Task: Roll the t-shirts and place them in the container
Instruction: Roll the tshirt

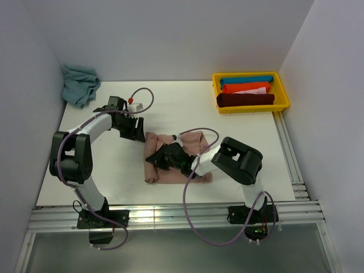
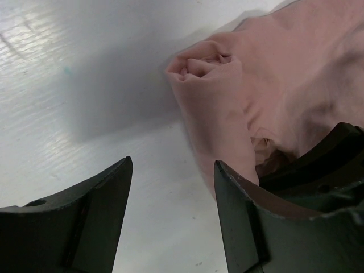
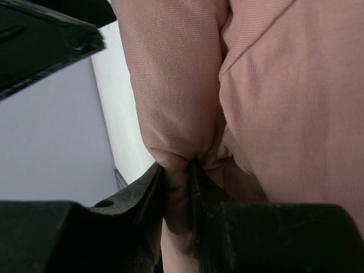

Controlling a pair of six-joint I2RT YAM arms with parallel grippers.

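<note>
A dusty pink t-shirt (image 1: 192, 140) lies at the middle of the table, its left edge rolled into a tube (image 1: 151, 168). In the left wrist view the tube's end (image 2: 205, 68) shows a spiral of folds. My left gripper (image 1: 136, 133) is open and empty at the shirt's far left corner; in its wrist view the gripper (image 2: 173, 170) stands over bare table, its right finger (image 2: 244, 210) against the tube. My right gripper (image 1: 160, 160) sits on the rolled edge. In the right wrist view the gripper (image 3: 179, 166) is shut on a fold of the pink t-shirt (image 3: 170, 85).
A yellow tray (image 1: 282, 91) at the back right holds rolled t-shirts: blue (image 1: 246, 80), orange (image 1: 244, 88) and dark red (image 1: 245, 100). A crumpled teal t-shirt (image 1: 79, 84) lies at the back left by the wall. White walls close in the table on three sides.
</note>
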